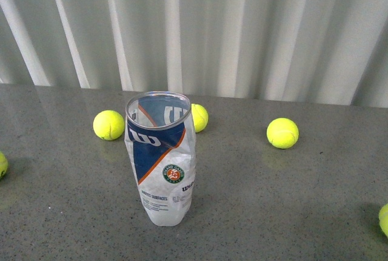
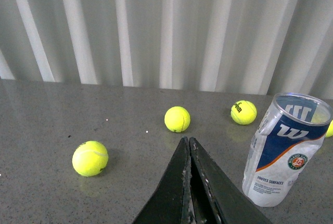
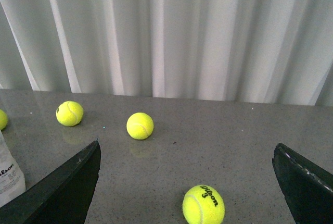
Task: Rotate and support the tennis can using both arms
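While neither arm shows from the front, the tennis can (image 1: 161,159) stands upright and open-topped on the grey speckled counter (image 1: 291,200), with free room on every side. Its clear plastic looks crumpled near the base. One yellow-green tennis ball (image 1: 199,117) sits partly hidden behind it; two others are cut off at the counter's side edges. The left gripper (image 2: 189,141) has its black fingers pressed together, empty. The right gripper (image 3: 187,153) is spread wide apart, nothing between its fingers.
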Tool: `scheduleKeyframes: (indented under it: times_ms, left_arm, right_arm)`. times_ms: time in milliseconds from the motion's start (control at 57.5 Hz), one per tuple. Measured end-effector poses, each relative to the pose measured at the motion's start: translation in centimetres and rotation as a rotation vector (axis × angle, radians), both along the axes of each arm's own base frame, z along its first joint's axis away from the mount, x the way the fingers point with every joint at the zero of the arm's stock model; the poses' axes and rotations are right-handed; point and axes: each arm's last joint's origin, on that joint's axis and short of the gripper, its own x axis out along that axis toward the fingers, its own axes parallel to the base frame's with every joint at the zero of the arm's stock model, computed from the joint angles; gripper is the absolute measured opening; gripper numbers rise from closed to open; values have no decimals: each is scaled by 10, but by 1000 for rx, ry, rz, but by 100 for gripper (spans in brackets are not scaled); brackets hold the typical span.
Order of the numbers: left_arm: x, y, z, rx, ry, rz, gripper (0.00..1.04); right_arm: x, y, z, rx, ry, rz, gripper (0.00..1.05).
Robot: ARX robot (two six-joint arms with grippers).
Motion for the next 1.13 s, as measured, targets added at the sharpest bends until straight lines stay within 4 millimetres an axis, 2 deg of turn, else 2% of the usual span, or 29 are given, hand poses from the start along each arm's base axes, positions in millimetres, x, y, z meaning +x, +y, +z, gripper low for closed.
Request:
scheduleKeyframes:
  times_ms: [278,817,1130]
  left_arm:
    - [0,0,0,0,3,0,4]
    - [0,0,0,0,3,0,98]
    - [0,0,0,0,3,0,98]
  right_arm:
    - [0,0,0,0,0,0,97]
    - [0,0,0,0,0,0,97]
    - [0,0,0,0,0,0,97]
